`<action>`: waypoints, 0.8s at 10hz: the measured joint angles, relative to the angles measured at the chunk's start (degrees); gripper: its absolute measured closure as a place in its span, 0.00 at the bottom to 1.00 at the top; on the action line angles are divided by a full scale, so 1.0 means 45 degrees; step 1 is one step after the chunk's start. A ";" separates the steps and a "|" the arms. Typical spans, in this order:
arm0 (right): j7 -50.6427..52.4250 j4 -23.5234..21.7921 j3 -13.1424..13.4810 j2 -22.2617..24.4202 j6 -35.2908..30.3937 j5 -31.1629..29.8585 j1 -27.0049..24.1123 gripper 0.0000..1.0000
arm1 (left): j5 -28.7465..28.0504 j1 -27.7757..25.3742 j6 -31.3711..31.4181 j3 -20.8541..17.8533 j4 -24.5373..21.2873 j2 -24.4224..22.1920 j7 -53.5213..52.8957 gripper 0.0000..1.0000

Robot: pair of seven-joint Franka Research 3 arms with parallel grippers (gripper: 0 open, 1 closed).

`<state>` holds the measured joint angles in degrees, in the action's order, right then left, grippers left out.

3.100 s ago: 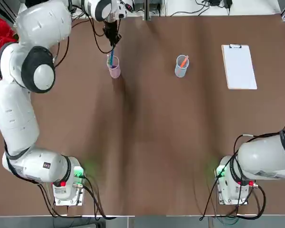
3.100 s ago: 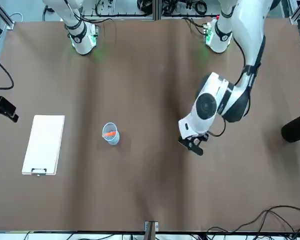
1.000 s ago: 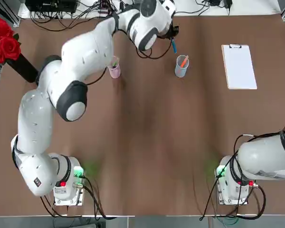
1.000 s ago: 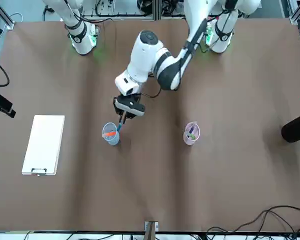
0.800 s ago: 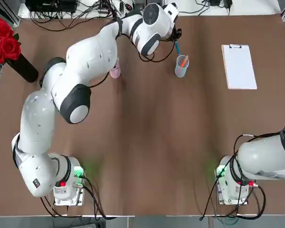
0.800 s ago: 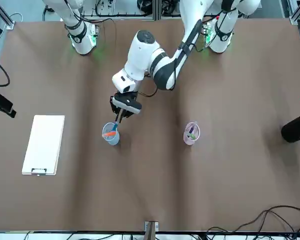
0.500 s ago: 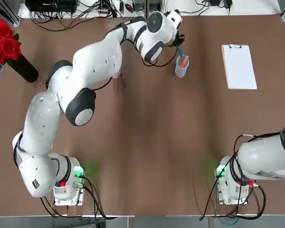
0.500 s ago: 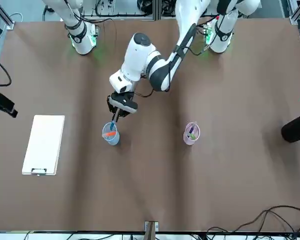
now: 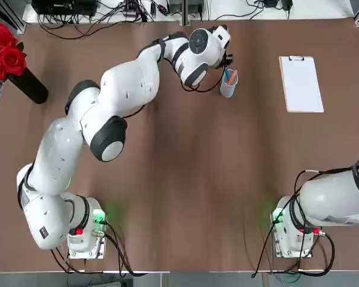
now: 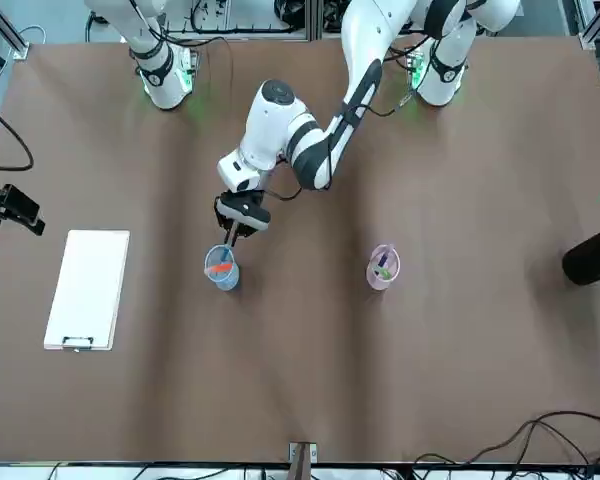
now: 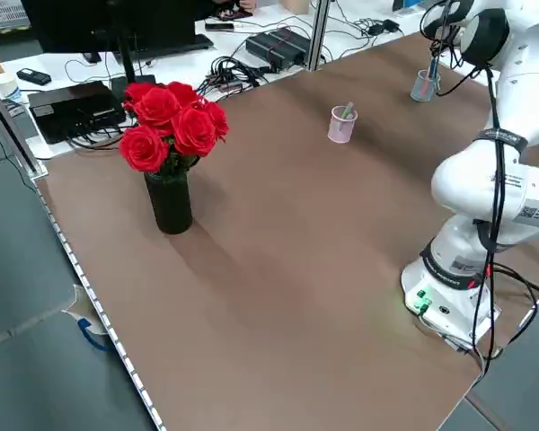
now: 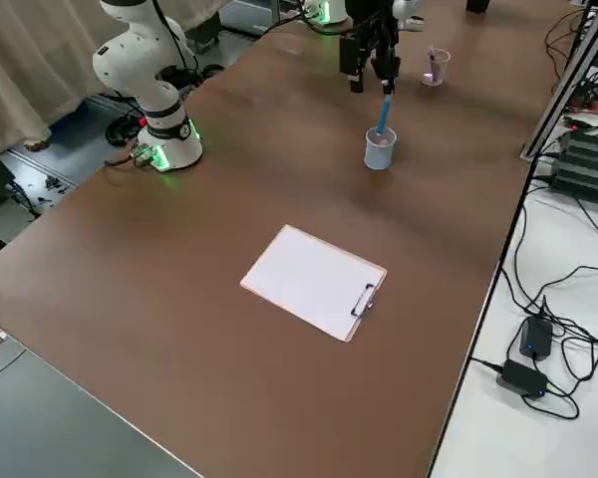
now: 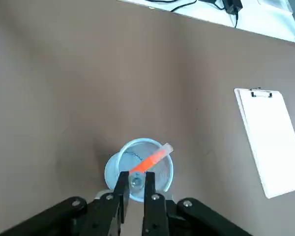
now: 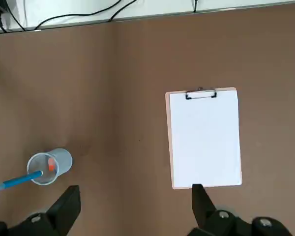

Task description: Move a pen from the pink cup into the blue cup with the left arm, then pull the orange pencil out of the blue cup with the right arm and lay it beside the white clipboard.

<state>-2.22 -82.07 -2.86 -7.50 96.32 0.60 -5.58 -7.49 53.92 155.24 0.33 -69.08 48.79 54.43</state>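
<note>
**Brown table, blue pen at the blue cup**

The flat brown table (image 9: 185, 179) looks smooth. Over the blue cup (image 12: 379, 154), the left gripper (image 13: 136, 174) pinches the blue pen (image 12: 384, 115), its end at the cup's mouth. The right gripper (image 14: 136, 188), high above the table, has its 2 fingers spread wide. The orange pencil (image 13: 150, 160) leans in the cup. It should be light, stiff and a bit slippery: grab its top end. The cup seems thin, round and easy to tip.

Left arm extended, left tool (image 13: 136, 176) pointing down, right tool (image 14: 136, 189) open
</note>
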 joint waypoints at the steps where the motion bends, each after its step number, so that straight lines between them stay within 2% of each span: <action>1: 0.0000 0.0000 0.0074 0.0000 -0.0001 0.0000 -0.0001 0.00 | 0.0000 0.0056 0.0001 0.0001 0.0006 0.0004 0.0000 0.81; 2: 0.0000 0.0000 0.0133 0.0000 -0.0001 0.0000 -0.0003 0.00 | 0.0000 0.0106 0.0005 0.0001 0.0042 0.0004 0.0000 0.71; 6: 0.0000 -0.0017 0.0173 0.0000 -0.0012 0.0005 -0.0005 0.00 | 0.0000 0.0111 -0.0173 -0.0056 0.0307 -0.0076 -0.0001 0.09; 7: 0.0000 -0.0034 0.0168 -0.0007 -0.0028 0.0028 -0.0005 0.00 | 0.0000 0.0029 -0.0746 -0.0121 0.0348 -0.0286 -0.0001 0.00; 8: 0.0001 -0.0044 0.0147 -0.0032 -0.0051 0.0042 0.0004 0.00 | 0.0000 -0.0229 -0.1674 -0.0164 0.0356 -0.0676 -0.0002 0.00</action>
<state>-2.22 -82.26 -2.20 -7.65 96.09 0.79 -5.56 -7.49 52.89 147.71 -0.41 -67.48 45.75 54.42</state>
